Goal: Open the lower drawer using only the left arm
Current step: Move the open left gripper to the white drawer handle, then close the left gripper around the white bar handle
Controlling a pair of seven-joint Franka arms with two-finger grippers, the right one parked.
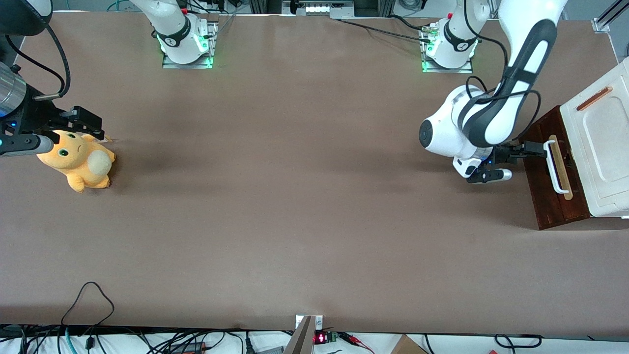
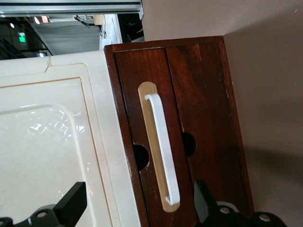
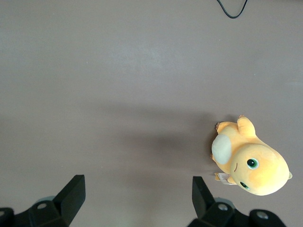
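Note:
The lower drawer (image 1: 550, 196) is dark reddish-brown wood and sticks out from under the cream-white cabinet top (image 1: 602, 147) at the working arm's end of the table. The upper drawer's white U-shaped handle (image 1: 557, 167) lies on a pale wood strip. The left arm (image 1: 491, 118) reaches down in front of the drawer. Its black gripper (image 1: 538, 150) is at the handle end farther from the front camera. In the left wrist view the gripper (image 2: 137, 204) is open. One finger (image 2: 71, 203) is over the cabinet top (image 2: 47, 142) and the other over the drawer front (image 2: 203, 94). The handle (image 2: 163, 151) has one end between them, untouched.
An orange plush toy (image 1: 78, 160) lies toward the parked arm's end of the table and shows in the right wrist view (image 3: 251, 161). A copper bar (image 1: 593, 98) sits on the cabinet top. A black cable loop (image 1: 88, 300) lies at the table edge nearest the front camera.

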